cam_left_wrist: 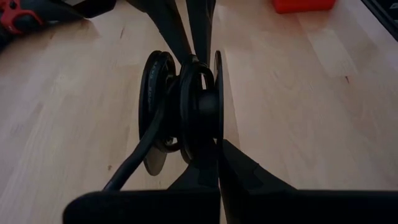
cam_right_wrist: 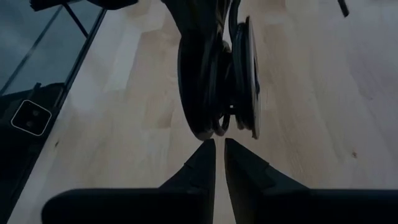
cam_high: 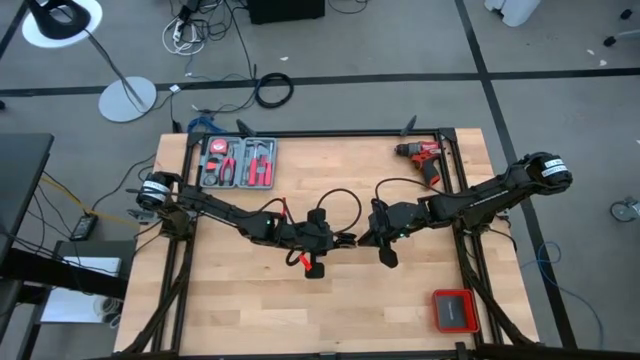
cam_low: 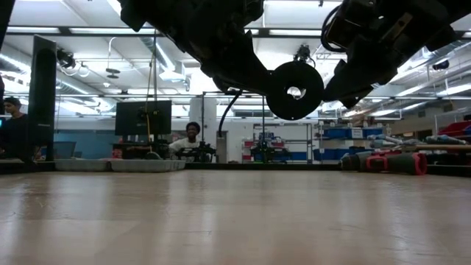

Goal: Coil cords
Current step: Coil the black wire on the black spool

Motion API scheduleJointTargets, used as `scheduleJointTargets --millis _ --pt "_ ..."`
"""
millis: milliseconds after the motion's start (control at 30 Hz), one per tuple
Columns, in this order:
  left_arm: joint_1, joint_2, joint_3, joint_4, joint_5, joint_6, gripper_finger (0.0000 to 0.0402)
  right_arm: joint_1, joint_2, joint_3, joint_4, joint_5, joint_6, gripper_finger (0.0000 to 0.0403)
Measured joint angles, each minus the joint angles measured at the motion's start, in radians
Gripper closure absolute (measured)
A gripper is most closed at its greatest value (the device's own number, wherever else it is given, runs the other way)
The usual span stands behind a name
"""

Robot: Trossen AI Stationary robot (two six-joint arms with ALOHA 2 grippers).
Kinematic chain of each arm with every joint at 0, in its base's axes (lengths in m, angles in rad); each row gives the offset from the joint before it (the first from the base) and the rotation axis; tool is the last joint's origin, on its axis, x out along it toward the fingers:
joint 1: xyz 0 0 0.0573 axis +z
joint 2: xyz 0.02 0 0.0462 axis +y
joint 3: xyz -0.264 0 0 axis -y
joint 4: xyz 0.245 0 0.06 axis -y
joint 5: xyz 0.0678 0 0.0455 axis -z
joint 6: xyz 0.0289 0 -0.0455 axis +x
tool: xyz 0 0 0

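A black spool (cam_low: 294, 90) with two round discs hangs above the middle of the wooden table (cam_high: 260, 320), between my two grippers. The thin black cord (cam_high: 341, 197) is partly wound on the spool's hub (cam_left_wrist: 189, 106). The rest of it arches in slack loops over the table toward the far side. My left gripper (cam_left_wrist: 217, 149) comes at the spool from the table's left and is shut on it. My right gripper (cam_right_wrist: 219, 146) comes from the right, its fingers nearly together at the wound turns. My left gripper pinches the rim of the spool's thin disc (cam_left_wrist: 217, 134) between its two fingers, slanting down from the table's left. The spool hangs clear of the table, its discs upright. My right gripper meets a turn of the cord (cam_left_wrist: 194, 61) on the hub with its fingertips (cam_left_wrist: 186, 37), slanting down from the table's right. How it grips there is hidden by the spool.
A red drill (cam_high: 425, 160) lies at the far right. An open tool case (cam_high: 238, 162) sits at the far left and a red box (cam_high: 453, 310) at the near right. Black frame rails (cam_high: 462, 190) run along the table's sides.
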Motion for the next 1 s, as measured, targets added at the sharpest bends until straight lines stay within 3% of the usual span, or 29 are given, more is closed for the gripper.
scheduleJointTargets --millis 1000 --pt "0.000 0.000 0.000 -0.002 -0.007 -0.004 0.0401 0.007 0.000 0.000 0.010 0.079 -0.051 0.0369"
